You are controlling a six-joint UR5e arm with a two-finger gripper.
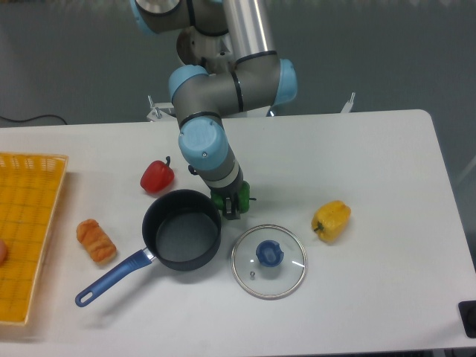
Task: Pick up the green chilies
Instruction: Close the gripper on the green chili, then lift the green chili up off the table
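Note:
The green chili [220, 198] is a small glossy green pepper held above the white table, just right of the pot's rim. Only slivers of it show between and beside my gripper's dark fingers. My gripper [232, 204] points down over it, with its fingers around the pepper above the table. The fingers look closed against the pepper, but the wrist hides most of the contact. The arm reaches in from the top of the view.
A dark pot [181, 230] with a blue handle sits left of the gripper. A glass lid [268, 261] with a blue knob lies below-right. A red pepper [157, 175], a yellow pepper [332, 220], a bread roll [96, 241] and a yellow basket [26, 230] are nearby.

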